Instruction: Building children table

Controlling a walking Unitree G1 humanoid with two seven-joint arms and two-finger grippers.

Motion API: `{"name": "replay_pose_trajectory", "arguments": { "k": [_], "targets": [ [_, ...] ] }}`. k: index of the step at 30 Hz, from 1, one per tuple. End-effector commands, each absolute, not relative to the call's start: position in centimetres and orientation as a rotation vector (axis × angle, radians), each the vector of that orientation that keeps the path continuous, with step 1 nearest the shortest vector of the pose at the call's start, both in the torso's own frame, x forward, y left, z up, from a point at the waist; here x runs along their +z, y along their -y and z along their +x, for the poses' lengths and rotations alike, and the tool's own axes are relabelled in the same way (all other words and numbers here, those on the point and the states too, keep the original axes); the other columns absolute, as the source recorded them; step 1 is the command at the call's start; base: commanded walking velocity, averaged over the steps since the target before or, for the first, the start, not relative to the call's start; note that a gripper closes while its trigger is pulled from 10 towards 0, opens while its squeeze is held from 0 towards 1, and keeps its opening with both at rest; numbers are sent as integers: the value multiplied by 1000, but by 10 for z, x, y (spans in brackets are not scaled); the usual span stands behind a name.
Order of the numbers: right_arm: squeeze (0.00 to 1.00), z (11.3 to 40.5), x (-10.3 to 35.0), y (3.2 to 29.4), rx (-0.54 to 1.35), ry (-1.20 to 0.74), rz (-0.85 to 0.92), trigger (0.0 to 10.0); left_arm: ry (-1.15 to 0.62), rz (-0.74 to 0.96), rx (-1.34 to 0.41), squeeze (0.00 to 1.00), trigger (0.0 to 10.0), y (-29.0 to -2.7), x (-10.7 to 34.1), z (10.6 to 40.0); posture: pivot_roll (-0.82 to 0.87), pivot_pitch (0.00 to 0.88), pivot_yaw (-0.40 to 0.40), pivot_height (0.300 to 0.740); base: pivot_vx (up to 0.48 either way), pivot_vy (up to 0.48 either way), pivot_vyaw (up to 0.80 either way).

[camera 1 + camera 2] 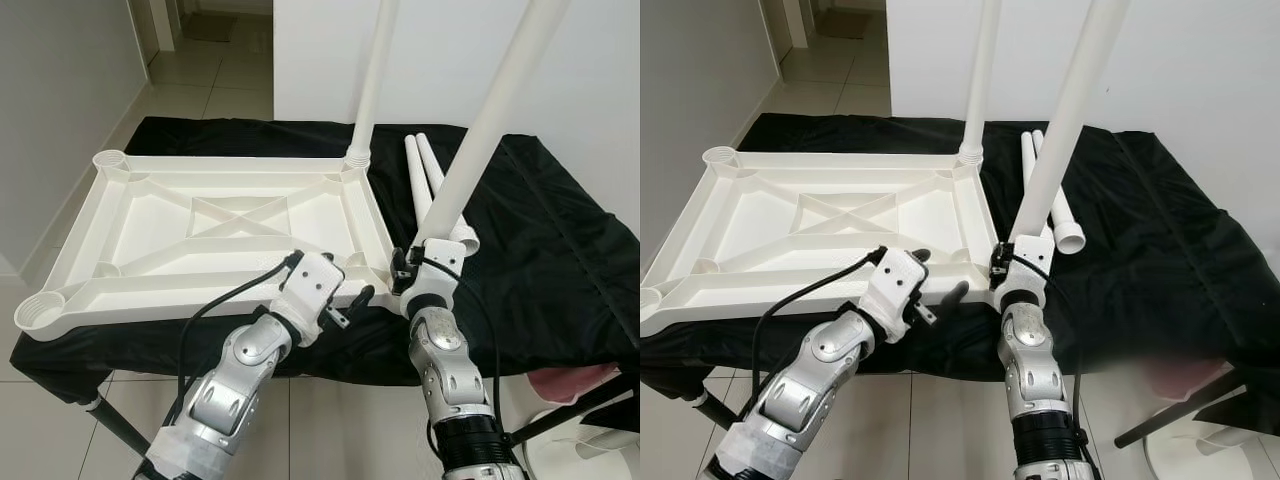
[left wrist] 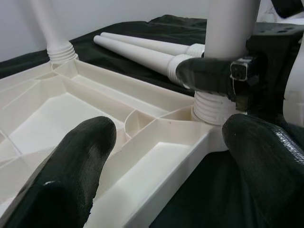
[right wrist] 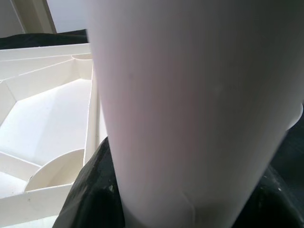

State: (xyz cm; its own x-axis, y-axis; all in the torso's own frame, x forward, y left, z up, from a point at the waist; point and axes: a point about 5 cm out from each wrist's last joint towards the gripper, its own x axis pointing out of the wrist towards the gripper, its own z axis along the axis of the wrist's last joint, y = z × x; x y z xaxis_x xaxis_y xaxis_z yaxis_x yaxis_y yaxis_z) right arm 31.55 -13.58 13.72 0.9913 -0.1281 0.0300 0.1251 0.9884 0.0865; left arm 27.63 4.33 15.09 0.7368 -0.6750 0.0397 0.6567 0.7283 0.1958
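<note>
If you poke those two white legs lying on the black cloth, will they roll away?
Probably a little. The two spare legs are smooth round tubes, so a nudge would likely roll them. They taper, so they might curve rather than roll straight. The soft, wrinkled black cloth would likely slow them. They look stiff and light, like hollow plastic.

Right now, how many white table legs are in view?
4: one upright in the far corner socket, one held by the right gripper at the near corner, two loose legs on the black cloth.
</note>
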Motion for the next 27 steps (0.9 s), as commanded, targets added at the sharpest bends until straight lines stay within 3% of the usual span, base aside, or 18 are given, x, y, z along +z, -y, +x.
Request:
{"name": "replay_pose_trajectory", "arguments": {
  "k": [1,2,12,13,14,15,27],
  "targets": [
    [0,312,129,140,-146,-5,94,10000,117,188,-741,0,10000,-42,151,274,20,20,-62,740,0,0,0],
    [1000,313,131,141,-135,4,93,10000,114,189,-737,0,10000,-44,150,274,20,21,-60,740,0,0,0],
    [1000,313,142,144,27,65,100,10000,114,192,-722,0,10000,-49,153,276,20,49,-52,740,0,0,0],
    [765,311,140,144,71,59,93,10000,110,198,-722,0,10000,-50,151,276,16,54,-51,740,0,0,0],
    [765,311,140,144,71,59,93,10000,110,198,-722,0,10000,-50,151,276,16,54,-51,740,0,0,0],
    [0,310,138,148,119,43,79,10000,107,198,-722,0,10000,-50,151,276,16,53,-49,740,0,0,0],
    [0,315,134,169,548,28,-126,10000,108,207,-763,0,10000,-44,152,276,13,56,-58,740,0,0,0]
  ]
}}
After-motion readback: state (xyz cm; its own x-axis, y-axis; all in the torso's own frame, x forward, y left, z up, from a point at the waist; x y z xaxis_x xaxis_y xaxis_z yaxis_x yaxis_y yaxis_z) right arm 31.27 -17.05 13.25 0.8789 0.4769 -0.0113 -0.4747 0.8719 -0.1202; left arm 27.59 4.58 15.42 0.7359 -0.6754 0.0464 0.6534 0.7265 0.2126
